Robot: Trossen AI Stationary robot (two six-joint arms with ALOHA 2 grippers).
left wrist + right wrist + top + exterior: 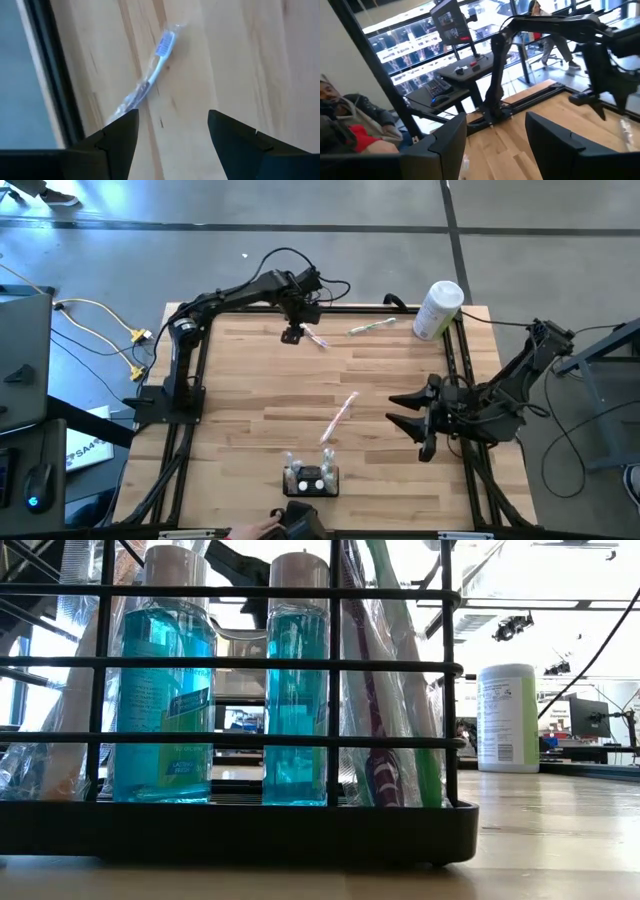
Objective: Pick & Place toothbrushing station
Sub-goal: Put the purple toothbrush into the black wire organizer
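Note:
The toothbrushing station (pixel 311 479), a low black holder with a wire rack, stands near the table's front edge. In the low view (pixel 230 830) it holds two blue bottles (pixel 295 690) and several wrapped toothbrushes. My left gripper (pixel 292 334) is open at the far edge, well above a wrapped blue-bristled toothbrush (pixel 152 75) that lies flat on the table. In the left wrist view my left gripper (pixel 172 135) touches nothing. My right gripper (pixel 408 414) is open and empty at the right side, also shown in its wrist view (pixel 495 145).
A green wrapped toothbrush (pixel 372 326) lies near the far edge, and a pink one (pixel 340 417) lies mid-table. A tall white cylindrical container (pixel 437 310) stands at the far right corner. A person's hand (pixel 255 528) is at the front edge, beside a dark object.

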